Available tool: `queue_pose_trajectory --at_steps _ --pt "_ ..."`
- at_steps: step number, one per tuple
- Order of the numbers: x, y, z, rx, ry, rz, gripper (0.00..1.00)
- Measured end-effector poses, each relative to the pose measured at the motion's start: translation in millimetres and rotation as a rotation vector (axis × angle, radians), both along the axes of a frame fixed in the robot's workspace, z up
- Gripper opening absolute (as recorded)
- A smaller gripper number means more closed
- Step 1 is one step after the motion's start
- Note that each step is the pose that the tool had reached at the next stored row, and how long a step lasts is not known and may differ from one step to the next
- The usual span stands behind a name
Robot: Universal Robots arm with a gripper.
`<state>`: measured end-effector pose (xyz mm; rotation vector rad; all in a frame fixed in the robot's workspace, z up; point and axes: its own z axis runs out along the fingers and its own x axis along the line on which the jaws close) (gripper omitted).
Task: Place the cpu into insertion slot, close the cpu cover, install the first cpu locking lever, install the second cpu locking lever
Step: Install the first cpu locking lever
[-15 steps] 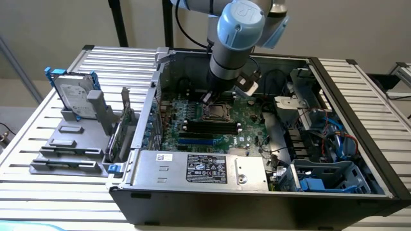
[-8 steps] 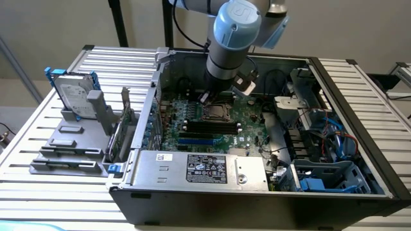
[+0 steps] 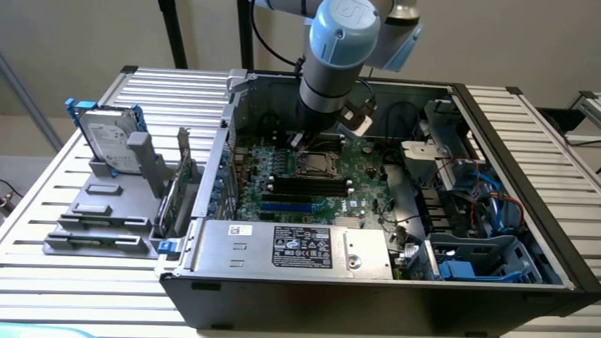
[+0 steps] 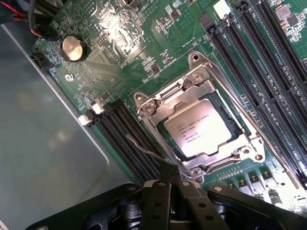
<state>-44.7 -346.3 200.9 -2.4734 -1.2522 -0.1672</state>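
- Down inside the open case (image 3: 526, 183), the arm (image 3: 329, 67) stands over the motherboard, the gripper (image 4: 167, 178) just at 11 o'clock of the slot in the exterior view.
- Gripper fingers are pressed fully together. Their tip meets the thin lever (image 4: 144, 149); whether that wire is pinched or merely touched, I cannot tell.
- The cpu (image 4: 204, 128) sits flat in the slot (image 4: 224, 106), pale face up, with printed text showing.
- The cover (image 4: 242, 152) lies down over it, framing the cpu through its cut-out.
- The long lever (image 4: 249, 120) is still raised, slanting up from its hinge at the cover's corner and reaching past the cover.
- A round battery (image 4: 73, 48) sits on the board, well apart from the slot.
- In the exterior view, more memory slots lie at 6 o'clock of the slot, and the power supply (image 3: 291, 246) lies beyond them, also at 6 o'clock.
- A hard drive (image 3: 105, 137) stands on the table (image 3: 56, 282) at 9 o'clock of the case, well apart.
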Motion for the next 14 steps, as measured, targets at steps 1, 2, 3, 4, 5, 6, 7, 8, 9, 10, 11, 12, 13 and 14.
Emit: queue_pose_trajectory --at_steps 1,2,3,4,5,6,7,8,9,10,11,12,13,14 --pt "0.0 0.0 0.2 -0.0001 0.0001 0.0 0.11" --pt "-0.1 0.1 0.4 -0.0003 0.0001 0.0 0.11" --pt "-0.1 0.3 0.4 -0.0004 0.0002 0.0 0.11" --pt "-0.1 0.6 0.4 -0.0004 0.0002 0.0 0.11" --pt "-0.2 1.1 0.4 -0.0003 0.0001 0.0 0.11" --pt "-0.2 1.6 0.4 -0.0003 0.0002 0.0 0.11" --pt "-0.3 2.1 0.4 -0.0004 0.0002 0.0 0.11" --pt "-0.3 2.8 0.4 -0.0002 0.0002 0.0 0.11" --pt "-0.3 3.3 0.4 -0.0001 0.0001 0.0 0.11" --pt "-0.3 3.6 0.4 -0.0002 0.0001 0.0 0.11" --pt "-0.3 3.8 0.4 -0.0003 0.0002 0.0 0.11" --pt "-0.3 4.1 0.4 -0.0003 0.0001 0.0 0.11" --pt "-0.3 4.3 0.4 -0.0003 0.0001 0.0 0.11" --pt "-0.3 4.5 0.4 -0.0003 0.0002 0.0 0.11"
